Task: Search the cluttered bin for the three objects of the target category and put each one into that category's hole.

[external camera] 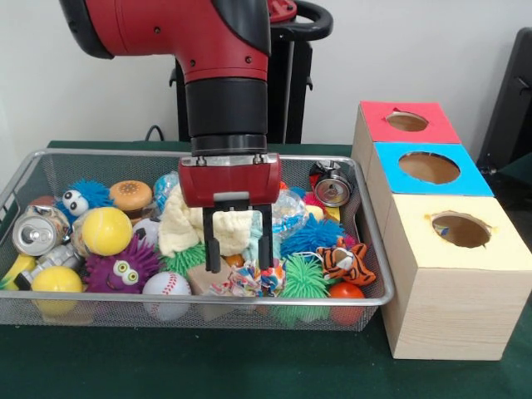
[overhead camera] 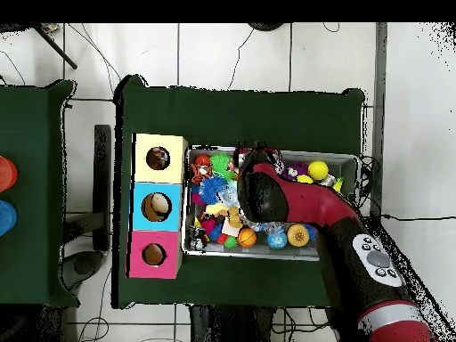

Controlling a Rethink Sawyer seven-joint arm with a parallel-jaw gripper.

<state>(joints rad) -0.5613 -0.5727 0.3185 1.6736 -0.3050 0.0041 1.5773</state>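
My gripper [external camera: 238, 256] hangs open inside the wire bin [external camera: 376, 249], its black fingers [external camera: 213, 249] spread over a multicoloured knotted toy [external camera: 247, 280] and in front of a cream cloth [external camera: 184, 229]. Nothing is held between them. Around it lie a baseball [external camera: 167, 285], a purple fuzzy toy [external camera: 125, 266], green spiky balls [external camera: 304, 278], a blue spiky ball [external camera: 309, 235] and a tiger toy [external camera: 347, 260]. From overhead the arm [overhead camera: 294, 203] covers the middle of the bin [overhead camera: 354, 161] and hides the gripper.
Three wooden boxes with holes stand beside the bin: red top [external camera: 407, 122], blue top [external camera: 430, 168], yellow top [external camera: 459, 230]. Also in the bin are a silver can [external camera: 37, 232], yellow balls [external camera: 106, 230], a burger toy [external camera: 131, 196] and a round metal tin [external camera: 332, 191].
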